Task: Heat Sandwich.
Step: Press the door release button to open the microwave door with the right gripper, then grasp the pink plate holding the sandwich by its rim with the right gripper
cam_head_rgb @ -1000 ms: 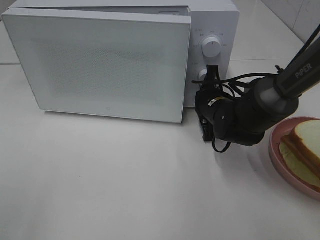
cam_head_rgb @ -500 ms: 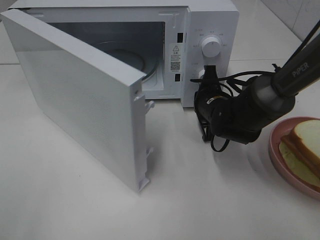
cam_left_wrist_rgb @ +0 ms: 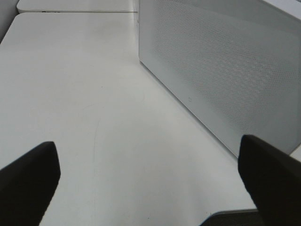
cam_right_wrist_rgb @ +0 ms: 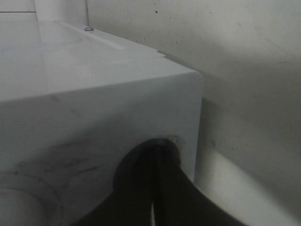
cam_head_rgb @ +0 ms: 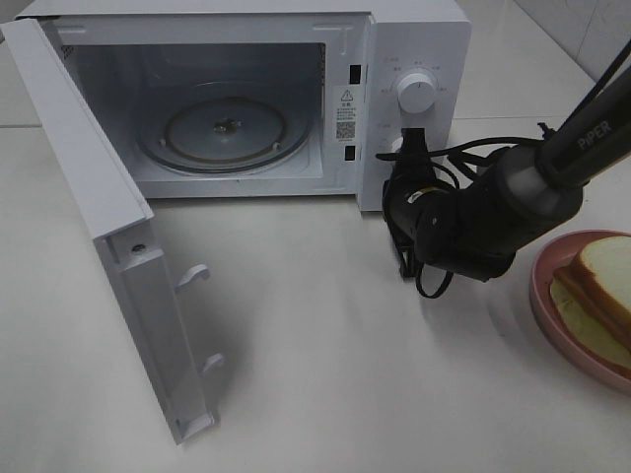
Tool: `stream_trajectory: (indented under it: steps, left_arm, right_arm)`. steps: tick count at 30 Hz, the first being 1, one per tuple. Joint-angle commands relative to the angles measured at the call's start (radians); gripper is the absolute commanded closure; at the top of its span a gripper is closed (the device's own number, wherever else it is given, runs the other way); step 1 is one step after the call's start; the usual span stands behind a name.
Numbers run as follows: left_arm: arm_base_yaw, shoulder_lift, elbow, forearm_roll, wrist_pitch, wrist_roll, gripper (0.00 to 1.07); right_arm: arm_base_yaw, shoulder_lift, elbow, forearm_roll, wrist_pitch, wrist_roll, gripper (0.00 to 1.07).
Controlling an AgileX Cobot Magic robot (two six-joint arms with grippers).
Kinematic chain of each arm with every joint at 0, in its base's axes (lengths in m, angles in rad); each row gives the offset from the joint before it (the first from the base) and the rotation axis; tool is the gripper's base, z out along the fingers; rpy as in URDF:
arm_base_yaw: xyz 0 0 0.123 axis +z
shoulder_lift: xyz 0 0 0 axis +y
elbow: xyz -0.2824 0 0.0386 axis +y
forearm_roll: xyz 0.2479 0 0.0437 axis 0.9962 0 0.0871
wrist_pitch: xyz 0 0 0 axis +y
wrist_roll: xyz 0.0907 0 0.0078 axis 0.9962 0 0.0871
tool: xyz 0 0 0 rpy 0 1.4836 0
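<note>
The microwave (cam_head_rgb: 414, 39) stands along the far edge of the table (cam_head_rgb: 325, 345). Its door (cam_head_rgb: 118, 236) stands wide open on the left, with the free edge reaching toward the near edge. The glass turntable (cam_head_rgb: 222, 128) lies bare in the cavity, and we see open table in front of it, between the door and the right arm (cam_head_rgb: 473, 222).

The right claw (cam_head_rgb: 412, 143) is at the control panel, below the upper dial (cam_head_rgb: 417, 92). Its fingers (cam_right_wrist_rgb: 136, 188) are narrow, with only a slit between them. The left claw (cam_left_wrist_rgb: 150, 183) is spread wide over bare table, beside the door's outer face.

The sandwich (cam_head_rgb: 603, 276) lies on the pink plate (cam_head_rgb: 539, 291) at the right edge of the table, apart from the right arm.

We read "PiPER" on the right arm. The label (cam_head_rgb: 345, 113) on the cavity frame and the dial markings are too small to read.
</note>
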Motion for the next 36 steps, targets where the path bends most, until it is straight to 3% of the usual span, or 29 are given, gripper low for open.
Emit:
stream_trajectory:
  steps: [1, 19, 29, 36]
  left_arm:
    - [-0.005, -0.019, 0.002, -0.006, -0.005, -0.007, 0.09]
    - [-0.005, -0.019, 0.002, -0.006, -0.005, -0.007, 0.09]
    - [-0.005, -0.019, 0.002, -0.006, -0.005, -0.007, 0.09]
    - [-0.005, -0.019, 0.002, -0.006, -0.005, -0.007, 0.09]
  right_arm:
    - [-0.053, -0.011, -0.112, -0.102, -0.215, -0.027, 1.07]
    - [-0.029, -0.089, 0.057, -0.104, -0.006, -0.055, 1.07]
    - [-0.029, -0.173, 0.126, -0.103, 0.141, -0.200, 1.07]
    - [-0.031, -0.252, 0.157, -0.111, 0.329, -0.440, 1.07]
